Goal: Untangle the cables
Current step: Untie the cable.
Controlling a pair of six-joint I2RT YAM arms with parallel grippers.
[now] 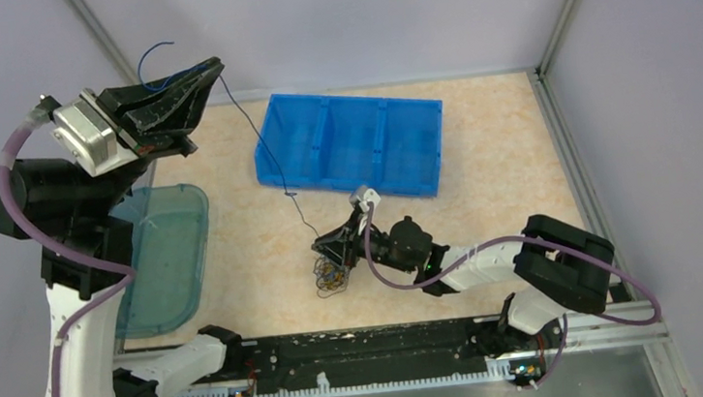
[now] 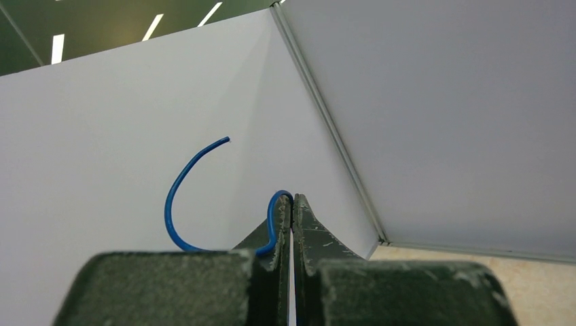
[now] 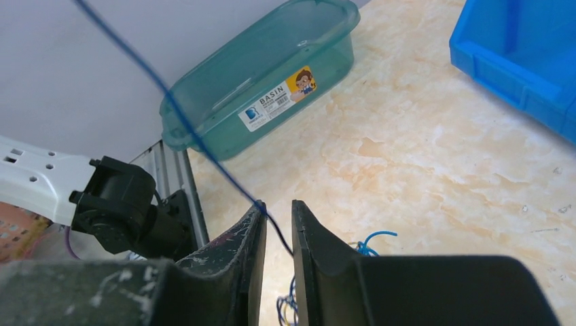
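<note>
My left gripper (image 1: 215, 69) is raised high at the back left. It is shut on a blue cable (image 1: 271, 156), whose free end curls up past the fingers (image 2: 171, 204); the jaws (image 2: 292, 198) meet with the cable pinched at their tips. The cable runs taut down to a small tangle of blue, black and yellow-orange cables (image 1: 332, 276) hanging above the table. My right gripper (image 1: 327, 252) sits low over that tangle, its jaws (image 3: 278, 207) a narrow gap apart. The taut cable (image 3: 176, 112) passes through the gap, touching the left fingertip. Part of the tangle (image 3: 370, 241) shows beyond the fingers.
A blue three-compartment bin (image 1: 352, 140) stands at the back centre; it also shows in the right wrist view (image 3: 516, 47). A teal basin (image 1: 163, 255) sits at the left, also in the right wrist view (image 3: 272, 81). A metal rail (image 1: 343, 355) runs along the near edge. White walls enclose the table.
</note>
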